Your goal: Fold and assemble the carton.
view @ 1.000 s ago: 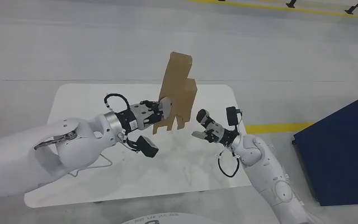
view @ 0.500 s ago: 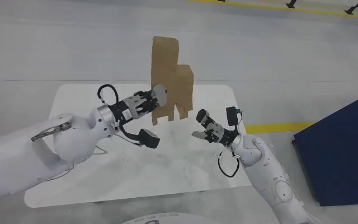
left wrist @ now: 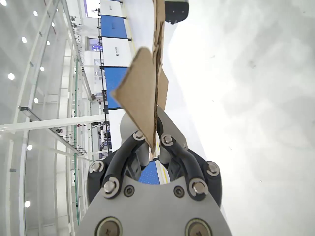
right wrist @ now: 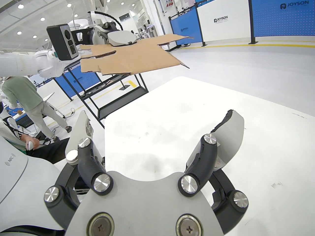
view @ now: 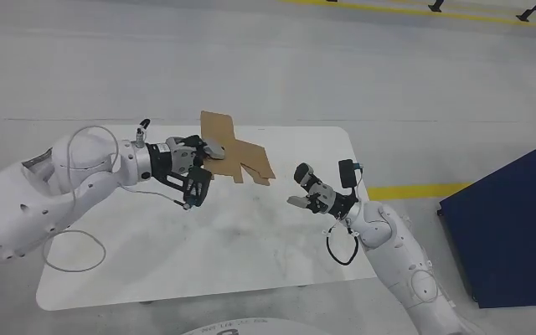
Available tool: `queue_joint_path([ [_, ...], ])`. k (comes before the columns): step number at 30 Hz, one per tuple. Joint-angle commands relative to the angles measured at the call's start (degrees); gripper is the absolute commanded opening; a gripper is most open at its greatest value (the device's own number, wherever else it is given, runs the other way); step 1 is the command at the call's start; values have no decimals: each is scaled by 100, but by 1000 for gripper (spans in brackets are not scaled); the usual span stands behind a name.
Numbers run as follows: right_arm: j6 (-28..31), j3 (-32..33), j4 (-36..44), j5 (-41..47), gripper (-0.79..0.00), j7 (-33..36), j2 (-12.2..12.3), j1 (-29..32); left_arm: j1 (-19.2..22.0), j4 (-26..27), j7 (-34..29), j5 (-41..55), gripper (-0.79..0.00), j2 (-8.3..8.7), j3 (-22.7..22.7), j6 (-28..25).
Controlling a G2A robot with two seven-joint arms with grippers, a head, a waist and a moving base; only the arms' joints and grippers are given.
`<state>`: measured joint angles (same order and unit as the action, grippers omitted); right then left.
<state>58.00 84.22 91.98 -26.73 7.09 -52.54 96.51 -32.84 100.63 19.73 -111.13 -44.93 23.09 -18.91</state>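
Above the far edge of the white desk (view: 251, 260), about midway along it, the flat brown carton (view: 243, 157) is held clear of the surface, lying nearly level. The left gripper (view: 211, 152) has its fingers (left wrist: 169, 133) clamped on one end of the cardboard. Near the desk's right edge, the right gripper (view: 299, 188) sits low over the surface, apart from the carton, its fingers (right wrist: 232, 124) spread wide.
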Motion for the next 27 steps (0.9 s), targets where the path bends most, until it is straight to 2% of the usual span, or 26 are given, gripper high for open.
queue_joint_path([
  [1,0,0,0,0,0,0,0,0,1,-2,5,4,-785,1,-1,16],
  [5,0,0,0,0,0,0,0,0,-25,-8,6,58,-785,-1,4,25],
  [7,0,0,0,0,0,0,0,0,-180,-63,377,655,-785,-23,67,24],
  [10,0,0,0,0,0,0,0,0,-305,-585,858,2128,-785,-85,230,-641],
  [13,0,0,0,0,0,0,0,0,-285,-937,780,3059,-785,-181,267,-1480],
  [16,0,0,0,0,0,0,0,0,-229,-1244,425,3681,-785,-302,241,-2094],
  [19,0,0,0,0,0,0,0,0,-200,-1609,538,4267,-785,-439,229,-2529],
  [22,0,0,0,0,0,0,0,0,-90,-1971,699,4375,-785,-564,285,-2703],
  [27,0,0,0,0,0,0,0,0,-51,-2112,870,4153,-785,-607,357,-2542],
])
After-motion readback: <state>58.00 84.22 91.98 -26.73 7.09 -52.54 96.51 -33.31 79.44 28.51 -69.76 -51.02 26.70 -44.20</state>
